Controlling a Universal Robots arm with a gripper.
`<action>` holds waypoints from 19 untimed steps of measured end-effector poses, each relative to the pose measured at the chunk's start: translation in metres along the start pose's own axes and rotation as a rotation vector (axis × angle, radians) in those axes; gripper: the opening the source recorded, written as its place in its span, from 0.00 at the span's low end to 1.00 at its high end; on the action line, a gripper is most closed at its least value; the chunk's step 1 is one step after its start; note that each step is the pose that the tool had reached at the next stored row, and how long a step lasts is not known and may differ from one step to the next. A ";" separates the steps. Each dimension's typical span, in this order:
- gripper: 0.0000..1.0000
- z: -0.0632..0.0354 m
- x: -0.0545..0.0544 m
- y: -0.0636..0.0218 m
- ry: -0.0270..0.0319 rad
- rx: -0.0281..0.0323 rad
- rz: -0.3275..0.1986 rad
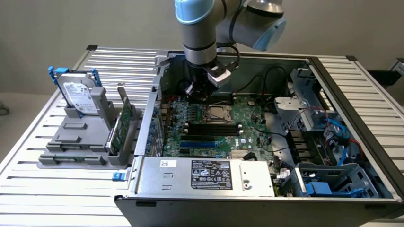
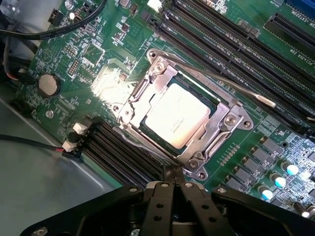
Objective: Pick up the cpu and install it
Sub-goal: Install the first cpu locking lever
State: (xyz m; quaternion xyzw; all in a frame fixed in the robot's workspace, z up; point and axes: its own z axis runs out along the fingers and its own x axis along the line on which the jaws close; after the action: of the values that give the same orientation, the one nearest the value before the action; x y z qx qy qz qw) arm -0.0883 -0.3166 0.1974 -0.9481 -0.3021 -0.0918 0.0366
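Chip seated in its socket, fingers shut and empty beside it

The cpu (image 2: pixel 174 120) lies flat and square inside the metal socket frame (image 2: pixel 231 120) in the middle part of the motherboard (image 2: pixel 103 64), its pale top showing through the frame's window. The gripper (image 2: pixel 173 183) hangs just beside one corner of the frame, fingers pressed together with nothing between them. The thin lever (image 2: pixel 236 87) runs slanting along one side of the frame; whether it is latched I cannot tell. The placing looks done and the work seems to be at the securing stage. Doing that well means keeping the closed tips off the chip's top and bearing only on frame or lever, gently, so the chip does not shift
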 end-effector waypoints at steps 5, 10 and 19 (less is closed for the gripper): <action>0.11 0.0004 0.002 0.0008 -0.0011 -0.0011 -0.002; 0.11 0.0008 0.004 0.0015 -0.0022 -0.0019 -0.006; 0.11 0.0015 0.008 0.0033 -0.0041 -0.0035 -0.012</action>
State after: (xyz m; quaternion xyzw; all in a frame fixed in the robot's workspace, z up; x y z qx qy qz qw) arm -0.0801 -0.3148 0.1974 -0.9466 -0.3076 -0.0906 0.0338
